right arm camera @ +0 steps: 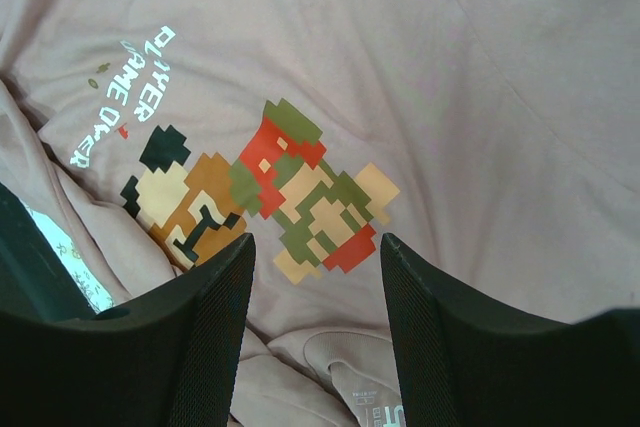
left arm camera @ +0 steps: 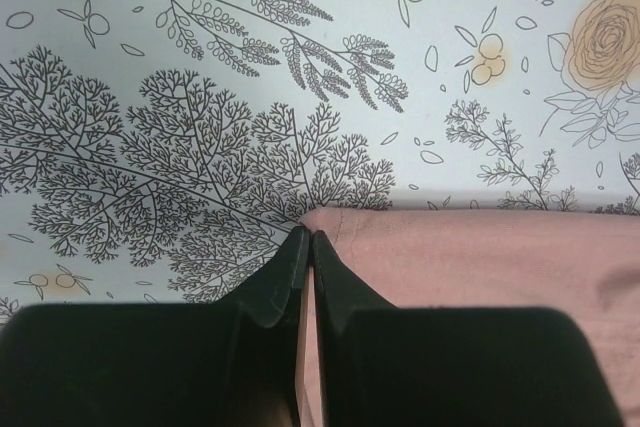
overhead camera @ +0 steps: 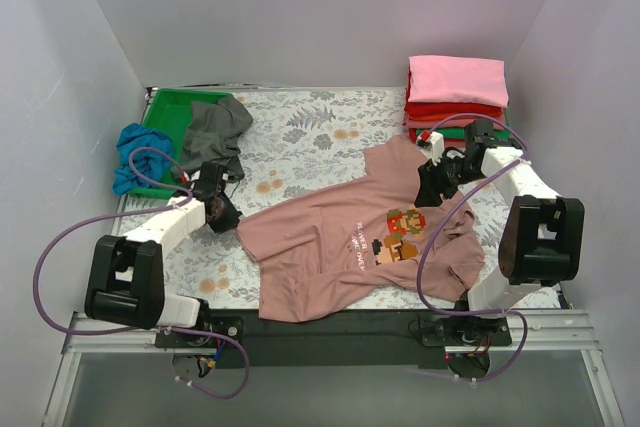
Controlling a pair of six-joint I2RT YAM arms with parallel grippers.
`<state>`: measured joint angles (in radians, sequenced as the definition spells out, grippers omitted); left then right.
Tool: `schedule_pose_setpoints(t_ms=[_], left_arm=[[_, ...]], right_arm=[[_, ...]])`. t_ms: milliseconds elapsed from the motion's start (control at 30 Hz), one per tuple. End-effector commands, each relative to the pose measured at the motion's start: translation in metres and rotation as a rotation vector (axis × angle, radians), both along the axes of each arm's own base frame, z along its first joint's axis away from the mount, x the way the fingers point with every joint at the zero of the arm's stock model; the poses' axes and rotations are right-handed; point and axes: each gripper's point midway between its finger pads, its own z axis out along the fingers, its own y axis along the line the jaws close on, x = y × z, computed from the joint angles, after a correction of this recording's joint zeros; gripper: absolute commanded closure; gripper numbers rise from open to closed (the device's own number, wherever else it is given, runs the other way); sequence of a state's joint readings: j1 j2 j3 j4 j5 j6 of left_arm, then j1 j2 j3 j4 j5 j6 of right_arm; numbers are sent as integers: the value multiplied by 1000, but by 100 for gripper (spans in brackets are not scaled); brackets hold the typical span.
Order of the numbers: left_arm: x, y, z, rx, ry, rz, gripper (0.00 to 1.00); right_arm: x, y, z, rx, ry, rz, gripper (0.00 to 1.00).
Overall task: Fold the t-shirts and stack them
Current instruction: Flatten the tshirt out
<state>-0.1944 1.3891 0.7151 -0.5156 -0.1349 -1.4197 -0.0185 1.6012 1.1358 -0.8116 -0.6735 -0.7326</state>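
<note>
A dusty-pink t-shirt (overhead camera: 340,247) with a pixel chest graphic (right arm camera: 300,192) lies spread and rumpled across the middle of the table. My left gripper (overhead camera: 225,215) sits at its left corner, shut on the corner's hem (left arm camera: 335,222); in the left wrist view the left gripper (left arm camera: 307,239) has its fingertips together with pink cloth between them. My right gripper (overhead camera: 432,182) hovers open over the chest, near the collar. In its wrist view the right gripper (right arm camera: 315,247) holds nothing, and the collar label (right arm camera: 385,407) shows below. Folded pink, red and green t-shirts (overhead camera: 456,95) are stacked at the back right.
A green tray (overhead camera: 172,107) stands at the back left with a crumpled grey t-shirt (overhead camera: 215,129) spilling over it. A blue t-shirt (overhead camera: 135,152) lies bunched at its left. The floral table covering (left arm camera: 200,97) shows around the pink shirt. Grey walls close three sides.
</note>
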Motion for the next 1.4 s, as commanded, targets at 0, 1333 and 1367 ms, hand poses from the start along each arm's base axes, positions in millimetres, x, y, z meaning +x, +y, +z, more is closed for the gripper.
schedule_pose_setpoints(t_ms=[0,1333,1367], left_arm=[[0,1,12,-9,-37,-29,100],[-8,8,57,-125,-133,-25,100],[-9,7,57,-128,-129,-25,100]], right_arm=[[9,-1,15,-3,-54,-6,40],[120,-59,-71,-243,73,-313,43],[117,-60,-72,-252,79,-312,51]])
